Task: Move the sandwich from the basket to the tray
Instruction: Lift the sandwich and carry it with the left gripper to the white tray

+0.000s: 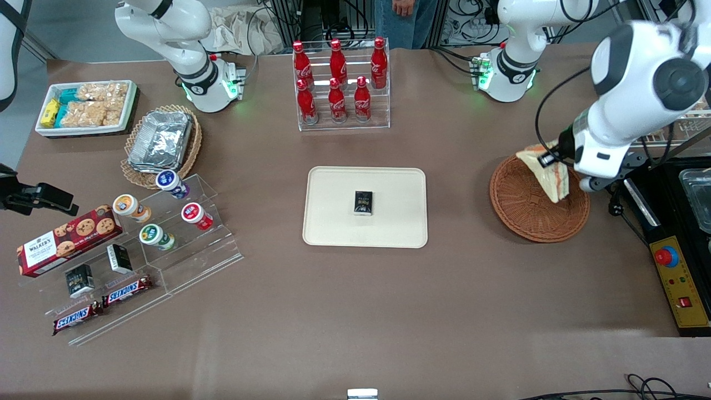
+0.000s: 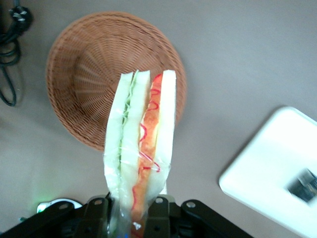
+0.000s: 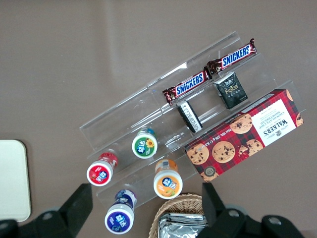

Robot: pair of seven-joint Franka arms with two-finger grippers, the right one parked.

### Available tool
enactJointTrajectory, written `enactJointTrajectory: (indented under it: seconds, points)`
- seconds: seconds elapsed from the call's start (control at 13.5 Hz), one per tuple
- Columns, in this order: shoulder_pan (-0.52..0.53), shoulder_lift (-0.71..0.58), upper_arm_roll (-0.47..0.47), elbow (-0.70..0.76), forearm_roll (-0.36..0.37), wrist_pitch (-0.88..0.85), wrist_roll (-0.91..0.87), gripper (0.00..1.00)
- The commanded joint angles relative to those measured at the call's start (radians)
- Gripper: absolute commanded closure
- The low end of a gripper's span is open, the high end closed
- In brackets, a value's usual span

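The sandwich [image 2: 142, 144], a plastic-wrapped wedge of white bread with green and orange filling, hangs in the air above the round reddish-brown basket [image 2: 84, 59]. My gripper [image 2: 132, 208] is shut on its wrapped end. In the front view the sandwich [image 1: 550, 172] shows under my wrist, lifted over the basket [image 1: 533, 214], which has nothing in it. The cream-white tray [image 1: 333, 222] lies at the table's middle, toward the parked arm from the basket, with a small black box [image 1: 364, 202] on it. An edge of the tray [image 2: 257, 183] also shows in the left wrist view.
A clear rack of red cola bottles [image 1: 340, 83] stands farther from the front camera than the tray. A control box with a red button [image 1: 679, 278] sits at the working arm's end. Snack shelves [image 1: 139, 244], a foil-tray basket [image 1: 161, 141] and a white bin [image 1: 89, 105] lie toward the parked arm's end.
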Motion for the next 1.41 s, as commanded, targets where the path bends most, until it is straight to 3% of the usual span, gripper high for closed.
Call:
enactJointTrajectory:
  seconds: [0.0, 0.44, 0.67, 0.81, 1.11, 1.33]
  points:
    - [-0.057, 0.043, -0.022, 0.069, -0.029, -0.02, 0.063, 1.0]
    - [-0.175, 0.085, -0.077, 0.078, -0.056, 0.04, 0.221, 1.0]
    - [-0.273, 0.122, -0.082, 0.036, -0.009, 0.162, 0.286, 1.0]
    - [-0.35, 0.166, -0.082, 0.011, 0.057, 0.227, 0.265, 1.0]
    - [-0.41, 0.25, -0.082, -0.113, 0.071, 0.454, 0.162, 1.0]
    - [-0.415, 0.368, -0.082, -0.092, 0.09, 0.489, 0.07, 1.0]
